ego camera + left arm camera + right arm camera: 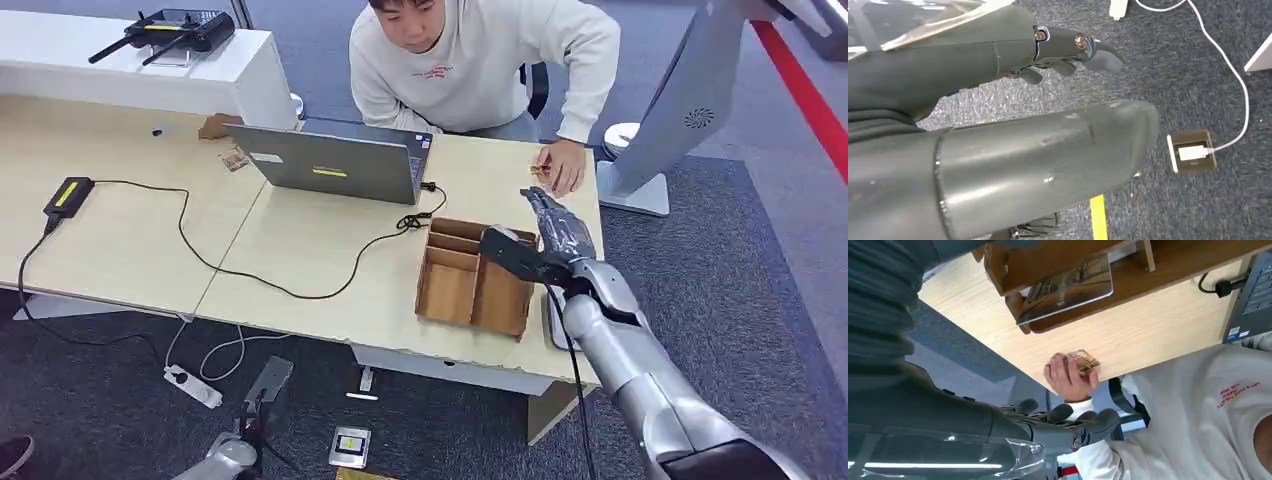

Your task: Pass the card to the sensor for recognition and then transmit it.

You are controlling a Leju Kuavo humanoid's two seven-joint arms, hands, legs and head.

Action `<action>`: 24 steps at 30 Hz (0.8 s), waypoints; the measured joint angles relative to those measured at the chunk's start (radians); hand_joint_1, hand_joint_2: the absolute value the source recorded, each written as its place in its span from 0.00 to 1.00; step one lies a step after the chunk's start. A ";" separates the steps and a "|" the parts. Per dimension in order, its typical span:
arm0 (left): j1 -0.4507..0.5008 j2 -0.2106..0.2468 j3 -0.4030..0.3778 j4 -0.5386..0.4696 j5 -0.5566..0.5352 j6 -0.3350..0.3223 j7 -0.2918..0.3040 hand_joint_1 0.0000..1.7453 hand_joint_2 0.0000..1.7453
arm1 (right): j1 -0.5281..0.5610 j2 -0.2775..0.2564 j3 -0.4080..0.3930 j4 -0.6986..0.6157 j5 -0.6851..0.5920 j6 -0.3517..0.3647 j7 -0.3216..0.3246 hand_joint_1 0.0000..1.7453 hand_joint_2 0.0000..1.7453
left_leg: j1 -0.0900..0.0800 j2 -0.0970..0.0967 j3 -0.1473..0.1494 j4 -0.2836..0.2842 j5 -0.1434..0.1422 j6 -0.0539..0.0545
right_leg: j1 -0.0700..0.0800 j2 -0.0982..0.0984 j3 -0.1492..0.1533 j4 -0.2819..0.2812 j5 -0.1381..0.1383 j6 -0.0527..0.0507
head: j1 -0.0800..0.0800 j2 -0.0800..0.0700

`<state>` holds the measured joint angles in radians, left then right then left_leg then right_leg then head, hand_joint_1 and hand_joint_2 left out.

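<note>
One wide table [300, 250] carries a laptop [340, 165], a wooden compartment box [470, 285] and a black power adapter at the far left. At the edge opposite, a person's hand [560, 165] pinches the card [540, 170]. Right hand [560, 235] reaches toward it, fingers spread, empty; left hand [1068, 55] hangs idle, open. Pickup seems pending: next, take the card.

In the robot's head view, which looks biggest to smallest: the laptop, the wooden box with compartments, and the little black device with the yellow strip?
1. Laptop
2. Wooden box, partly hidden by the right hand
3. Black device
</note>
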<state>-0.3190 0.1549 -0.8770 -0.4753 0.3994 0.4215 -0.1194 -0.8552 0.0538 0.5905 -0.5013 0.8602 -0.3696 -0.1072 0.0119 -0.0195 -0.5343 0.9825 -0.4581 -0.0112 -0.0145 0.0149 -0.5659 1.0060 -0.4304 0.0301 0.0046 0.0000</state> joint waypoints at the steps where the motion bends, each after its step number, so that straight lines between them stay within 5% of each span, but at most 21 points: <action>1: 0.000 0.000 0.000 0.001 0.000 0.000 -0.001 0.00 0.00 | 0.001 0.000 0.000 0.000 0.000 0.000 0.000 0.00 1.00 | 0.000 0.000 0.000 0.000 0.000 0.000 | 0.000 0.000 0.000 0.000 0.000 0.000 | 0.000 0.000; 9: -0.002 -0.002 0.000 0.009 -0.006 -0.001 -0.001 0.00 0.00 | 0.001 0.000 0.006 0.000 0.000 0.006 0.000 0.00 1.00 | 0.000 0.000 0.000 0.000 0.000 0.000 | 0.000 0.000 0.000 0.000 0.000 0.000 | 0.000 0.000; 10: -0.003 -0.003 0.000 0.009 -0.007 -0.001 -0.001 0.00 0.00 | 0.001 0.000 0.007 0.000 0.000 0.006 0.000 0.68 1.00 | 0.000 0.000 0.000 0.000 0.000 0.000 | 0.000 0.000 0.000 0.000 0.000 0.000 | 0.000 0.000; 11: -0.003 -0.003 0.000 0.010 -0.007 -0.001 -0.001 0.00 0.00 | 0.001 0.000 0.007 0.000 0.000 0.006 0.000 0.93 1.00 | 0.000 0.000 0.000 0.000 0.000 0.000 | 0.000 0.000 0.000 0.000 0.000 0.000 | 0.000 0.000; 13: -0.003 -0.003 0.000 0.011 -0.010 -0.001 -0.001 0.00 0.00 | 0.001 0.001 0.008 0.000 0.001 0.008 0.000 1.00 1.00 | 0.000 0.000 0.000 0.000 0.000 0.000 | 0.000 0.000 0.000 0.000 0.000 0.000 | 0.000 0.000; 24: -0.012 0.002 -0.002 0.014 -0.032 -0.008 0.012 0.00 0.00 | 0.001 0.000 0.012 0.000 -0.006 0.047 0.011 1.00 1.00 | 0.000 0.000 0.000 0.000 0.000 0.000 | 0.000 0.000 0.000 0.000 0.000 0.000 | 0.000 0.000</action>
<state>-0.3310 0.1564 -0.8785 -0.4612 0.3677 0.4139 -0.1072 -0.8545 0.0538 0.6023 -0.5013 0.8537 -0.3227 -0.0957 0.0119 -0.0195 -0.5343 0.9825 -0.4581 -0.0112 -0.0145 0.0149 -0.5658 1.0060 -0.4304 0.0301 0.0046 0.0000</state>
